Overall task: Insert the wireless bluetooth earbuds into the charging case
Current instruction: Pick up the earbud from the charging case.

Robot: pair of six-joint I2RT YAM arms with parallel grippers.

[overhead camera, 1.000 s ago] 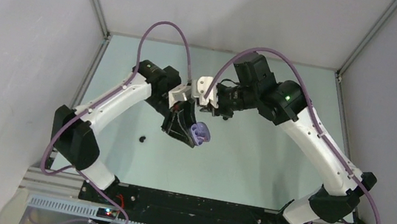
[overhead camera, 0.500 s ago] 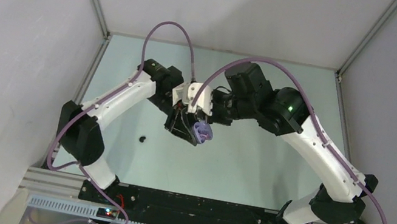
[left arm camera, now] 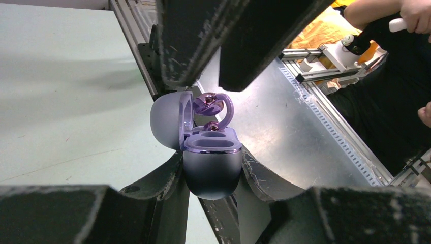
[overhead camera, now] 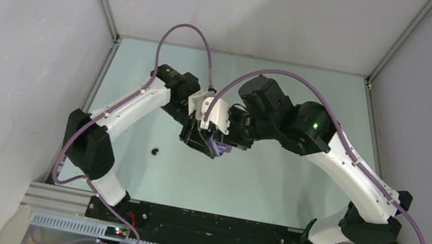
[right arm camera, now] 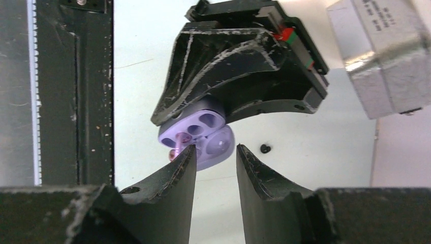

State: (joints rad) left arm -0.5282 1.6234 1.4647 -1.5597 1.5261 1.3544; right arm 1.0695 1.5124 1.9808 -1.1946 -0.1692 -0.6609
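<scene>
My left gripper is shut on the lilac charging case, which it holds above the table with its lid open. The near socket looks empty. A glossy lilac earbud sits at the case's far socket; I cannot tell whether it is fully seated. My right gripper is open directly over the case, and its fingers hang just above the earbud. In the top view the right gripper covers most of the case. A black earbud lies on the table.
The black earbud also shows in the right wrist view, on the pale green table. A metal rail runs along the near edge. White walls enclose the back and sides. The two arms meet tightly at mid-table.
My right arm has moved toward the near edge, and its fingers now cover the case in the top view. The left gripper shifted slightly back, still holding the case.
</scene>
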